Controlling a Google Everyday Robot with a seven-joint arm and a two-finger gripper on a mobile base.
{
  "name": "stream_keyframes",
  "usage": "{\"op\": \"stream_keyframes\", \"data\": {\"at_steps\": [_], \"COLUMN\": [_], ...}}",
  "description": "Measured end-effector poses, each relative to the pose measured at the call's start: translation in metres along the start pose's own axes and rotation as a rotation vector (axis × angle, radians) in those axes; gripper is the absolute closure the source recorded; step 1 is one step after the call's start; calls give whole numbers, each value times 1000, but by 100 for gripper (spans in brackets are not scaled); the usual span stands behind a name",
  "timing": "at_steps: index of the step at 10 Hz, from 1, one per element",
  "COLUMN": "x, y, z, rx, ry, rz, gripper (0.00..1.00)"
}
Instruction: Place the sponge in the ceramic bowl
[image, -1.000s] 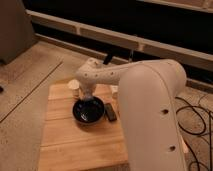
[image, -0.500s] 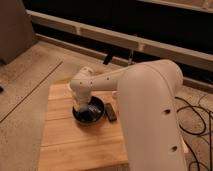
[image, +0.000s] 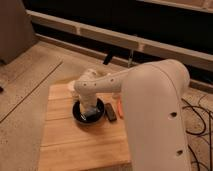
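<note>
The sponge (image: 93, 116) cannot be made out inside the ceramic bowl (image: 78, 114). The gripper (image: 89, 107) of the single arm is lowered into the bowl; I cannot tell whether it holds or has released the sponge. Just outside the bowl at 3 o'clock lies a black bar (image: 111, 114), with an orange piece (image: 119, 107) beyond it on the wooden table (image: 65, 150). A second ago the wrist hung higher behind the bowl; it has since come down.
</note>
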Motion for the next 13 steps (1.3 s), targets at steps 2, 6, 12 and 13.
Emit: {"op": "stream_keyframes", "data": {"at_steps": [2,6,12,13], "x": [-1,-1,-1,-1], "y": [4,3,3,3], "z": [0,0,0,0], "rx": [-6,-4,-3,-3], "ry": [0,0,-1,-1], "rz": [-2,-3,-4,-3], "gripper": [76,33,20,20]}}
